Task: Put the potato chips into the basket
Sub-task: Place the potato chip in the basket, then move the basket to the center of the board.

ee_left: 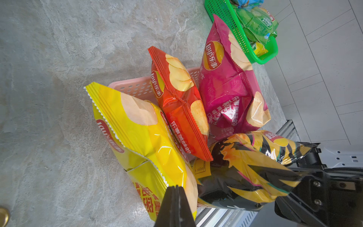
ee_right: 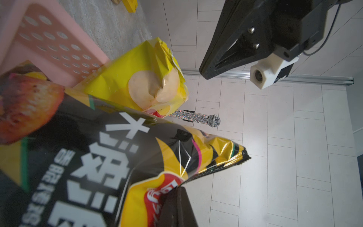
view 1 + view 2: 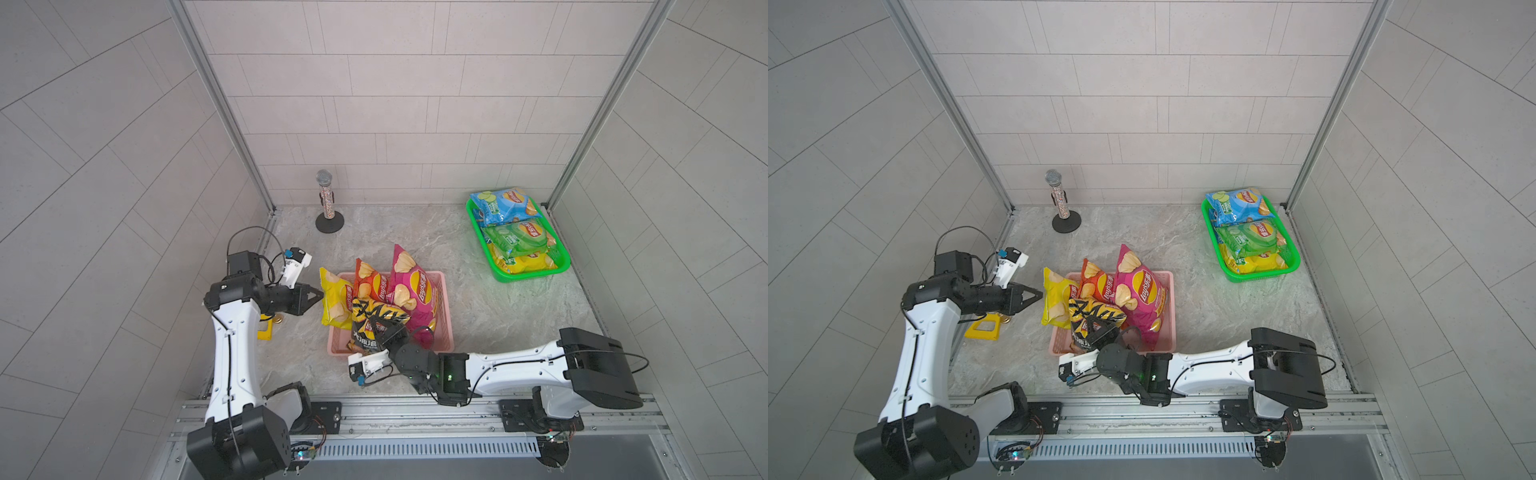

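1. Where the right claw [image 3: 384, 330] reaches over the near end of the pink basket [image 3: 444, 316], it is seen clamped on the edge of a black bag [image 3: 374, 313] of potato chips, which is held over that end of the basket.
2. The left claw [image 3: 318, 296] is shown with its jaws pressed together and nothing gripped, its tip just beside a yellow bag [image 3: 334, 299].
3. That yellow bag is propped over the basket rim on the left arm's side. A red bag [image 3: 370, 282] and a magenta bag [image 3: 413, 286] are stood upright in the basket behind the black one.
4. Well apart, at the far right corner of the counter [image 3: 478, 316], a green basket [image 3: 530, 276] is filled with a blue bag [image 3: 503, 205], a green bag [image 3: 517, 239] and a second yellow bag [image 3: 525, 262].
5. A glittery microphone [image 3: 326, 195] is stood on its stand at the back edge.
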Motion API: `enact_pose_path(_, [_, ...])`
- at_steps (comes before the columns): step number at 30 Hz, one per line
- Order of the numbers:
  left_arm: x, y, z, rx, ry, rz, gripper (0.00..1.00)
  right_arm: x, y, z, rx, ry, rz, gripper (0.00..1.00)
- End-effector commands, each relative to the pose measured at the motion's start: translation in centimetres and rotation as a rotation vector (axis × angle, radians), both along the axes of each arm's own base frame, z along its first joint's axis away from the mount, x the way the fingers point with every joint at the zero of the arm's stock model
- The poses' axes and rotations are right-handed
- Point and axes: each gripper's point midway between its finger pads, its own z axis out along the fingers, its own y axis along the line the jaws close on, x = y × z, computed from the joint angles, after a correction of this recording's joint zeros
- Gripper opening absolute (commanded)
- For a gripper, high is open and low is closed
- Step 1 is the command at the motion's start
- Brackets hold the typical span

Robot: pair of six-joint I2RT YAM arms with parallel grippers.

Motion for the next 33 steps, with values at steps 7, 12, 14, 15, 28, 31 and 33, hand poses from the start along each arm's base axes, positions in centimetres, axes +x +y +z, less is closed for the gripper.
enact_pose_path(7, [-0.1, -0.1, -0.3, -0.005, 0.008, 0.000, 0.00, 1.4, 0.2, -1.2, -0.001, 0.092, -0.050, 0.22])
enact_pose_path(12, [-0.2, -0.2, -0.3, -0.007, 0.008, 0.001, 0.00, 1.0, 0.3, 4.3, 0.162, 0.194, -0.058, 0.39])
enact_pose_path(14, [-0.2, -0.2, -0.3, -0.007, 0.007, 0.000, 0.00, 0.3, 0.0, 6.5, 0.229, 0.272, -0.036, 0.44])
enact_pose_path(15, [-0.1, -0.2, -0.3, -0.007, 0.009, 0.000, 0.00, 0.1, -0.2, 7.5, 0.259, 0.308, -0.031, 0.46])
enact_pose_path(28, [1.7, 1.7, -0.4, 0.071, 0.012, 0.060, 0.45, 7.2, -11.9, 14.5, 1.163, 1.078, -0.323, 0.64])
enact_pose_path(31, [2.9, 3.1, -0.5, 0.124, 0.020, 0.116, 0.62, 9.3, -16.0, 11.5, 1.412, 1.288, -0.500, 0.62])
enact_pose_path(33, [3.6, 4.2, -0.4, 0.163, 0.031, 0.170, 0.68, 9.8, -18.2, 8.8, 1.526, 1.372, -0.609, 0.62])
